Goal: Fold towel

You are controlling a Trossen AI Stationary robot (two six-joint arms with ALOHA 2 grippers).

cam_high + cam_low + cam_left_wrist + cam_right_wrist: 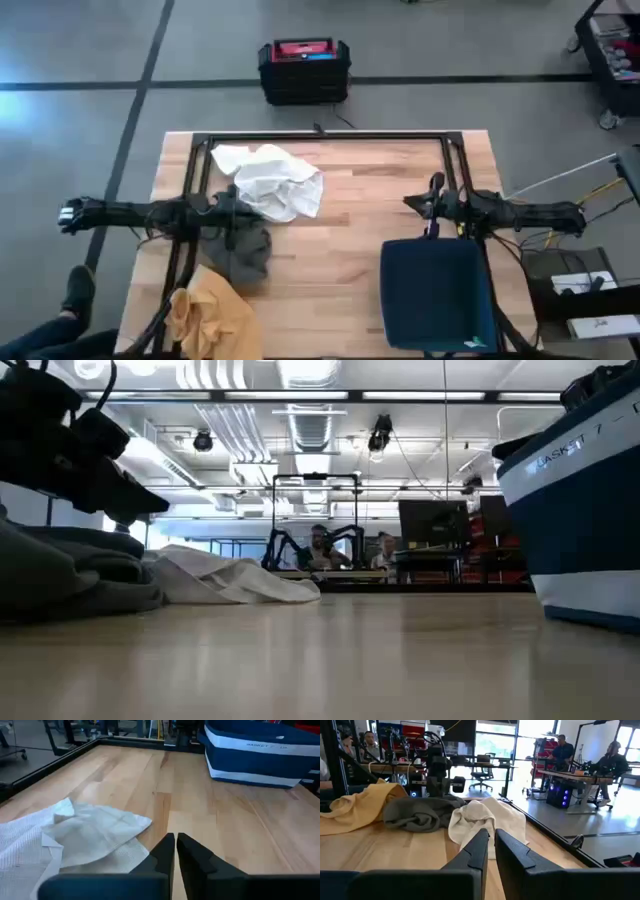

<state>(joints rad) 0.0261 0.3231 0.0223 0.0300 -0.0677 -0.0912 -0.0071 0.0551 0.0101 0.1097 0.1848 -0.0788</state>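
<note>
Closed, empty, the left claw [175,851] hovered just beside the white towel [272,178]; right claw [490,847] closed too. Best move: open and pinch one corner cleanly.

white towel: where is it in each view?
High: white towel upper left of the table, beside the grey cloth.
Low: left of middle, behind the grey cloth.
Left wrist: lower left.
Right wrist: middle, by the grey cloth.
Shared landmark: grey cloth, missing only in left wrist.
</note>
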